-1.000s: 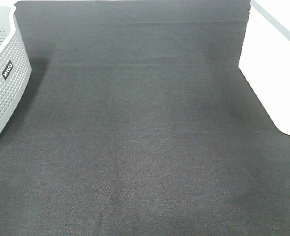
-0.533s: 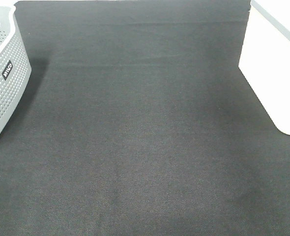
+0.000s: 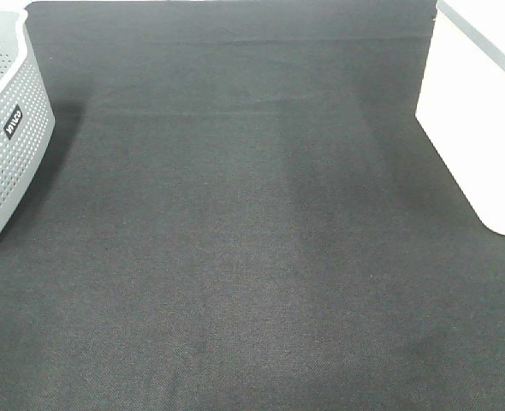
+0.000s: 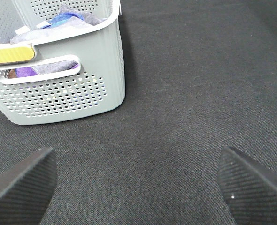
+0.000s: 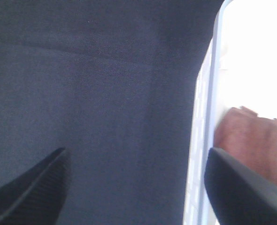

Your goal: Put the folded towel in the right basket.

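Note:
The right basket is white and stands at the table's right edge. In the right wrist view its rim shows, with a pinkish-brown folded towel lying inside it. My right gripper is open and empty over the black cloth beside that basket. My left gripper is open and empty, well above the cloth near the grey basket. Neither gripper shows in the exterior high view.
The grey perforated basket stands at the left edge and holds blue and purple cloths. A black cloth covers the table between the two baskets.

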`<state>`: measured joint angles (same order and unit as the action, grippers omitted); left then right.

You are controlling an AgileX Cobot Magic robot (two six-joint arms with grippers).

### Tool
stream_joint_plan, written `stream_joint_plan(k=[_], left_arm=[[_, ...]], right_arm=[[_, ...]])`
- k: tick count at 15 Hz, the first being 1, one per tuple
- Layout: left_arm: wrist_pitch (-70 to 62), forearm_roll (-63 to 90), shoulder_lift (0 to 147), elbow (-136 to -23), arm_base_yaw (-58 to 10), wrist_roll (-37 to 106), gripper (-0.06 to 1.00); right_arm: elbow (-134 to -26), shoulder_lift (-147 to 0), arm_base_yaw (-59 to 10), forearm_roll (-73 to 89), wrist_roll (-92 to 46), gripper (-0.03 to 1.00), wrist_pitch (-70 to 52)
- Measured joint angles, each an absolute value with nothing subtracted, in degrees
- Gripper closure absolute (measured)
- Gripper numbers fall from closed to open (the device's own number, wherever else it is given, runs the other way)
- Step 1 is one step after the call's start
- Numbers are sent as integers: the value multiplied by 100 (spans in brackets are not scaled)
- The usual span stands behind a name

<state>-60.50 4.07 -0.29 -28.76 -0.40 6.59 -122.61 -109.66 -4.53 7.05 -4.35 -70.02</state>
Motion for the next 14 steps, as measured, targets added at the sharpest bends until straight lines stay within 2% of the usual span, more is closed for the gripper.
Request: stream_joint_plan(k=[2, 14], left_arm=[[-6050, 407, -29, -2876, -40, 659, 6], [-6050, 407, -29, -2876, -40, 659, 6]], right_arm=[[-11769, -10439, -470, 550, -361, 23, -6996], [-5449, -5317, -464, 367, -355, 23, -6996]])
